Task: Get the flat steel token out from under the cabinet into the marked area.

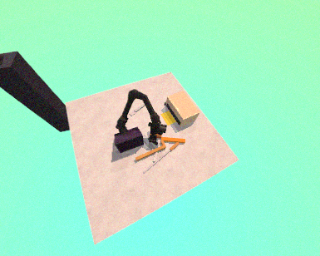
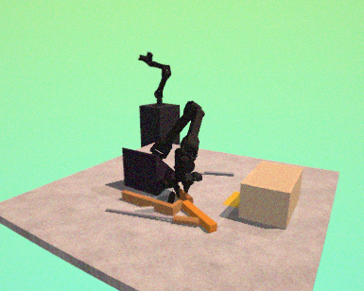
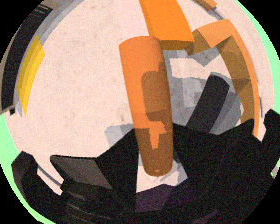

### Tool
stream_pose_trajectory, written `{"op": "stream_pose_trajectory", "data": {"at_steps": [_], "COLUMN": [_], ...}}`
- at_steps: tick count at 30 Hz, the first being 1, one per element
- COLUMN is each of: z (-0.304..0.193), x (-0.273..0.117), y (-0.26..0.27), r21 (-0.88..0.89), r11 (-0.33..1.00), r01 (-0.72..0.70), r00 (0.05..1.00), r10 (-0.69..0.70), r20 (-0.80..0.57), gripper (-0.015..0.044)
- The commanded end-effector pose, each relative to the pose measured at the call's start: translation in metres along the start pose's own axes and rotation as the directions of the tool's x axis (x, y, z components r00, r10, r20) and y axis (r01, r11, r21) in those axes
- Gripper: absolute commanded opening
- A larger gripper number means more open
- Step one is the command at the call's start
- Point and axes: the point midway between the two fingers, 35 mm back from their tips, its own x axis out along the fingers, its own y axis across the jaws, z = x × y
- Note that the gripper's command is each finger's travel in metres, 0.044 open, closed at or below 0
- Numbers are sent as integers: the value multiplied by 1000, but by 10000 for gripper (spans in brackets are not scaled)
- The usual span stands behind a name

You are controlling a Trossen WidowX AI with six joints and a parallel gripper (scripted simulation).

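Observation:
The gripper (image 1: 155, 141) (image 2: 181, 193) (image 3: 155, 134) is low over the table, shut on a round orange handle (image 3: 142, 65) that runs between its fingers. What the handle joins is hidden. The cabinet (image 1: 183, 105) (image 2: 270, 190) is a tan box with a dark slotted front, well away from the gripper. The yellow marked area (image 1: 168, 118) (image 2: 232, 198) (image 3: 32, 75) lies in front of it. A rod tool with an orange handle (image 1: 174, 146) (image 2: 186, 220) and a thin grey rod (image 1: 157, 160) (image 2: 139, 214) lies on the table. The token cannot be made out.
An orange bar (image 1: 174, 140) (image 2: 200, 216) (image 3: 166, 20) and a bent orange bar (image 1: 149, 154) (image 2: 141, 198) (image 3: 247, 82) lie close by the gripper. A short dark cylinder (image 2: 171, 196) (image 3: 209, 102) is beside it. Another thin grey rod (image 1: 136, 110) (image 2: 219, 174) lies farther back. A dark block (image 1: 129, 141) (image 2: 141, 170) stands under the arm.

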Motion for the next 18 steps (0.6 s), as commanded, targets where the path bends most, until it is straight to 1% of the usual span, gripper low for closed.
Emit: {"op": "stream_pose_trajectory", "data": {"at_steps": [1, 18], "z": [0, 0], "x": [-2, -2], "y": [-8, -9], "r21": [16, 16], "r11": [1000, 1000], "r01": [19, 19], "r00": [1000, 1000], "r10": [-19, -19], "r20": [1, 1], "gripper": [0, 0]}}
